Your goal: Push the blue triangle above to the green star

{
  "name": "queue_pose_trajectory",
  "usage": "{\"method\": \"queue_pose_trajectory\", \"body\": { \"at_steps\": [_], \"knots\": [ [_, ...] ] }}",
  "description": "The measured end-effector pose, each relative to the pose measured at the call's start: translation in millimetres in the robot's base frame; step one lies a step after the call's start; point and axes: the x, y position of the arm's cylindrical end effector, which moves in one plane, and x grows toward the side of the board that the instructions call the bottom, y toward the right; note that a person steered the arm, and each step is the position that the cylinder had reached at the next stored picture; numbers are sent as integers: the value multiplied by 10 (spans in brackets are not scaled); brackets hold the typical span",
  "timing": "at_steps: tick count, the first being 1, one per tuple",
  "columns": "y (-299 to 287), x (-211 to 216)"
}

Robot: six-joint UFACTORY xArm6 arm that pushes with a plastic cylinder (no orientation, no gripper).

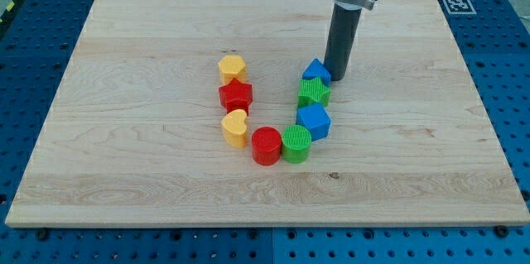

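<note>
My tip point(338, 78) rests on the desk point(124, 148), touching the blue triangle point(315, 70) just to its left. The green star point(314, 92) sits right below that triangle (they touch), lower-left of my tip. There is no pincer here, only the rod.

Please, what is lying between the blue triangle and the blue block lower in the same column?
In the camera view, only the green star lies between the blue triangle and the blue block.
</note>
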Motion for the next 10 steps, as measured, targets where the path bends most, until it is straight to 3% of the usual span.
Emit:
{"method": "queue_pose_trajectory", "body": {
  "at_steps": [8,10],
  "knots": [
    [-47,5],
    [-130,-478]
  ]
}}
